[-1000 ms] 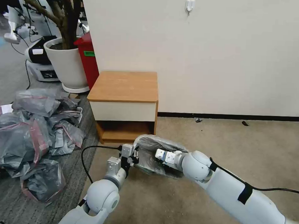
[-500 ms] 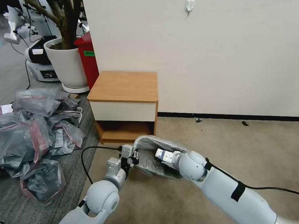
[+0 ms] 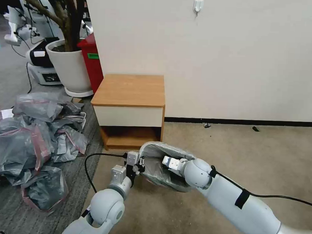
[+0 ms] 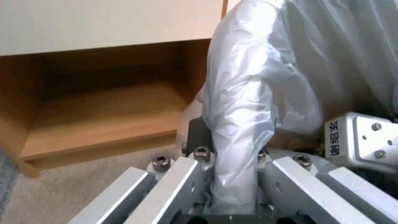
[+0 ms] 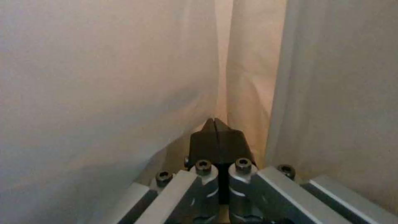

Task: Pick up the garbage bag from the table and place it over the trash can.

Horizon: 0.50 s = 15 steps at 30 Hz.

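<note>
The garbage bag [image 3: 161,158], a thin, translucent grey film that wrinkles and catches the light, is draped over the trash can [image 3: 167,182] on the carpet just in front of the table [image 3: 129,90]; the can itself is almost wholly covered, its rounded outline showing through the plastic. The left gripper [image 3: 138,163] stands at the left edge of the can's mouth, its jaws closed on a fold of the bag, which runs as a smooth glossy ridge down between the metal finger links in the left wrist view [image 4: 232,174]. The right gripper [image 3: 165,160] reaches into the lined opening; in the right wrist view its dark fingertips [image 5: 215,137] meet with no gap, and pale film hangs close on every side, though whether any of it is caught between them cannot be told. The step in hand appears to be seating the liner: done well, this calls for the left gripper to keep the rim fold pinned at the lip while the right presses the slack down and outward against the inner walls, slowly, since such film is likely to slip or tear under a sharp pull. The table has a flat light-brown top with rounded corners, a white drawer front and an open brown shelf below. Farther left lies a heap of crumpled bags [image 3: 32,140] with pink bands, and beyond it a large white plant pot [image 3: 70,68] beside a red box [image 3: 93,60].
</note>
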### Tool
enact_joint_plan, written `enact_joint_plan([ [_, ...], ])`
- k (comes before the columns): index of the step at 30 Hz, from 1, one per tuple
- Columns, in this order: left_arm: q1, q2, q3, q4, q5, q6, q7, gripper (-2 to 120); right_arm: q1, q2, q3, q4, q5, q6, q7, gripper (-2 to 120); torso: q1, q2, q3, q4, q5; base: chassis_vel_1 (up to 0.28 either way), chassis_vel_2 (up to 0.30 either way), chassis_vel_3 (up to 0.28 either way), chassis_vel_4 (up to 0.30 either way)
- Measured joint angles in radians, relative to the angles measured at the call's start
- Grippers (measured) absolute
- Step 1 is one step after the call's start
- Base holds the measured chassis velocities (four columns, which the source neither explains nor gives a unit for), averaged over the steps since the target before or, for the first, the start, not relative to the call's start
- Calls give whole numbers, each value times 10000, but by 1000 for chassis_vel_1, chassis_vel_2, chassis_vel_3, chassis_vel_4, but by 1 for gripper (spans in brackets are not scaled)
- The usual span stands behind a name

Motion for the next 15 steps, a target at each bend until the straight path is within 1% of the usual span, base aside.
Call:
enact_joint_plan([
  [7, 2, -10, -16, 0, 1, 0, 0, 2, -6, 43, 12, -124, -47, 0, 21, 0, 0, 0, 0, 0, 0, 0, 0, 0, 0],
  [15, -72, -53, -41, 24, -5, 0, -2, 2, -73, 91, -30, 6, -134, 0, 22, 0, 0, 0, 0, 1, 0, 0, 0, 0, 0],
])
